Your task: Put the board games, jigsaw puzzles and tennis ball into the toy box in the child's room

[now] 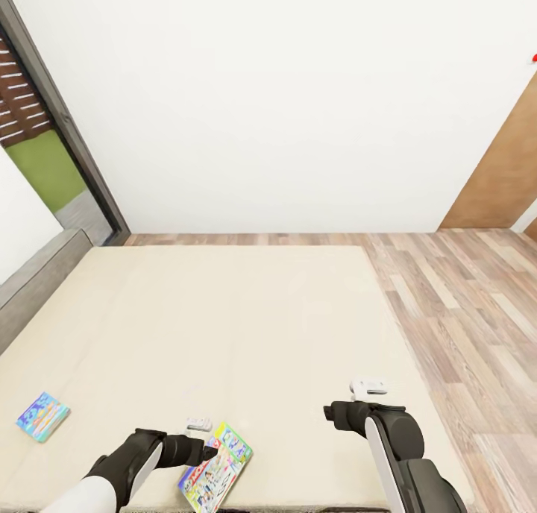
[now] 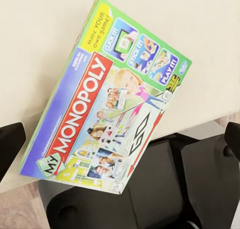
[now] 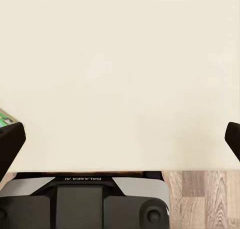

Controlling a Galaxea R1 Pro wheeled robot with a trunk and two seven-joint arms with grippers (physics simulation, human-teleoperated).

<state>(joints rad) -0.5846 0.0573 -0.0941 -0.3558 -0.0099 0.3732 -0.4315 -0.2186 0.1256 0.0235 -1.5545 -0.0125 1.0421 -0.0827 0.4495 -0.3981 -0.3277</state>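
Observation:
Two board games lie on the beige bed (image 1: 224, 326). The green Monopoly box (image 1: 216, 468) (image 2: 110, 104) rests at the bed's near edge, one corner reaching past that edge. My left gripper (image 1: 209, 450) (image 2: 120, 144) hovers right over it, open, its fingertips (image 2: 10, 144) spread wider than the box. A smaller blue board game (image 1: 42, 416) lies far to the left on the mattress. My right gripper (image 1: 329, 412) (image 3: 120, 141) is open over bare mattress to the right of the Monopoly box, holding nothing.
A grey headboard (image 1: 30, 282) runs along the bed's left side, under a dark-framed window (image 1: 45, 125). Wood-plank floor (image 1: 462, 312) lies right of the bed, with a brown door (image 1: 500, 177) in the far right wall. My own dark base (image 2: 165, 189) sits below the bed edge.

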